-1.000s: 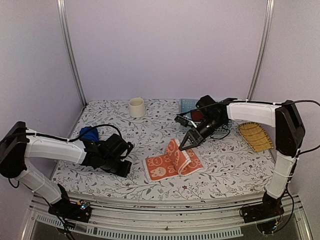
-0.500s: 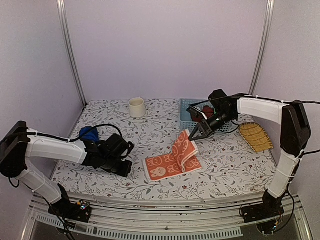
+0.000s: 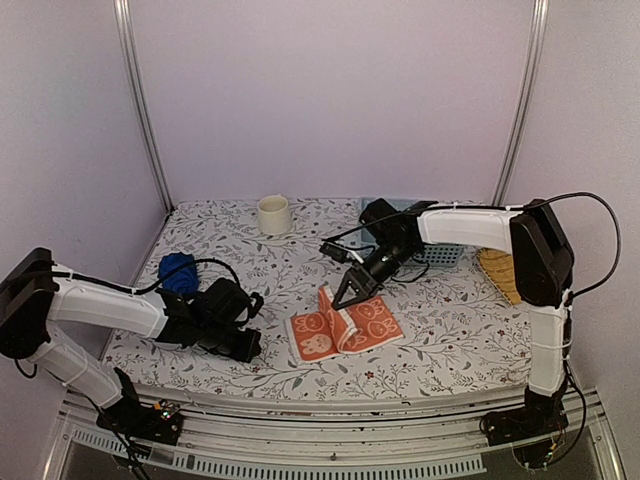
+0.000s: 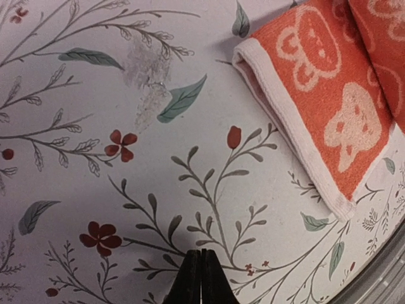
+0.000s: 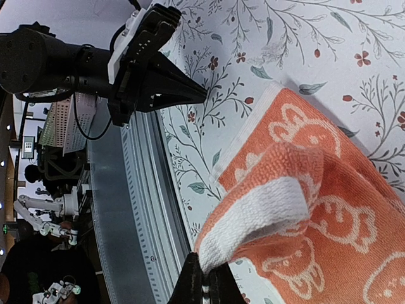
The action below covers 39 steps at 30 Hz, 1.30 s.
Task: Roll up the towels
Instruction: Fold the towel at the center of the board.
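Note:
The orange towel with white printed shapes lies on the flowered table, its right part lifted and folded over. My right gripper is shut on the towel's white-hemmed edge and holds it well above the table; in the right wrist view its tips pinch that hem. The blue towel sits bunched at the left, behind my left arm. My left gripper is shut and empty, low over the table left of the orange towel; its tips touch nothing.
A cream cup stands at the back. A blue basket sits behind the right arm, and a yellow woven mat lies at the far right. The table's metal front rail runs close to the towel.
My right gripper has carried the towel's edge left and down over the rest of the cloth. The left arm has shifted only slightly.

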Motion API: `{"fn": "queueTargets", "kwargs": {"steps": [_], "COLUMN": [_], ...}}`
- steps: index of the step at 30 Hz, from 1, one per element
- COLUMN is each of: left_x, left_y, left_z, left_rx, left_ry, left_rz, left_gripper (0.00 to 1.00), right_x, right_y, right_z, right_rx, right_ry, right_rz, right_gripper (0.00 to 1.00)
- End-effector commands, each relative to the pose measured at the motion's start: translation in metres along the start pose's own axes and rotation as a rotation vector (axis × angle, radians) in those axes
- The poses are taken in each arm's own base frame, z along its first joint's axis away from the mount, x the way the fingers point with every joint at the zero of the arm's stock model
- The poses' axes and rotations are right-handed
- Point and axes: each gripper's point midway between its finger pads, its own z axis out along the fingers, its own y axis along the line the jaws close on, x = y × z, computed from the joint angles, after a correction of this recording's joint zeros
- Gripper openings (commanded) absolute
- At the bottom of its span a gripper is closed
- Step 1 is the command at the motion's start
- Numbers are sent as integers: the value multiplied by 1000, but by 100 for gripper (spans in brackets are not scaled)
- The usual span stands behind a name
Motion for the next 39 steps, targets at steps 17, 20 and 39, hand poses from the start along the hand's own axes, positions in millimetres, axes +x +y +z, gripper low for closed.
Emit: {"fn": "queueTargets", "kwargs": {"steps": [17,20,39], "left_x": [-4,-2,-3], "left_y": [-12,-18,-15], "left_z": [-13,-13,-19], "left_rx": [119,156,147], "left_ry": [-61,-56,-78], "left_rz": [-54,-50,-60], "left_gripper": [5,5,5], "right_x": [-18,-15,-16], "right_y": [-13,-7,3], "right_z": [77,65,79], "right_rx": [-21,18,-1], "right_ry": [61,45,53], "right_rz": [139,129,118], "right_gripper": [2,2,2]}}
